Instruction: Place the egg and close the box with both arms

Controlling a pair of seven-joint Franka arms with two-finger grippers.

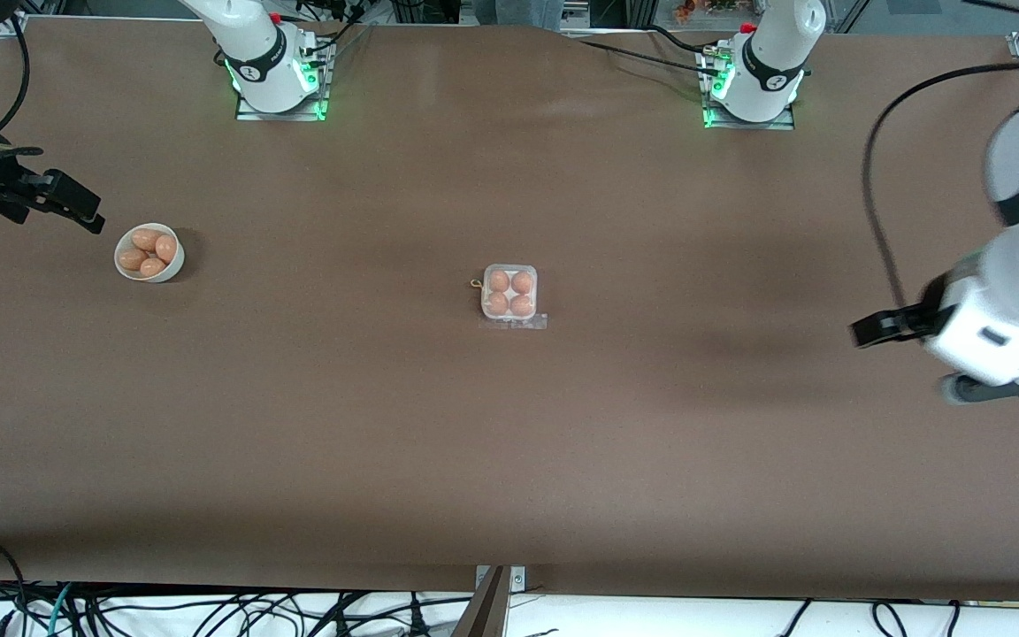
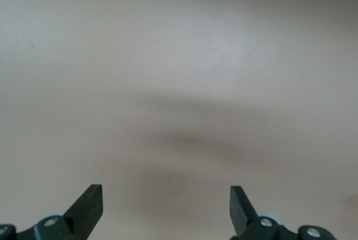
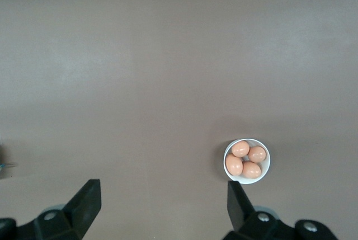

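Note:
The clear-plastic box [image 1: 509,293] sits at the middle of the table with a brown egg [image 1: 498,280] in every cell. A clear strip of it lies flat on the table at its nearer edge; I cannot tell how the lid stands. My left gripper [image 1: 865,333] hangs open and empty over bare table toward the left arm's end, well apart from the box. In the left wrist view the left gripper [image 2: 166,196] has only table between its fingers. My right gripper [image 1: 83,209] is open and empty high above the table.
The white bowl [image 3: 265,173] holds several brown eggs [image 3: 241,149] and stands toward the right arm's end of the table. In the right wrist view the right gripper [image 3: 163,193] is high above the table. Cables hang along the table's nearer edge.

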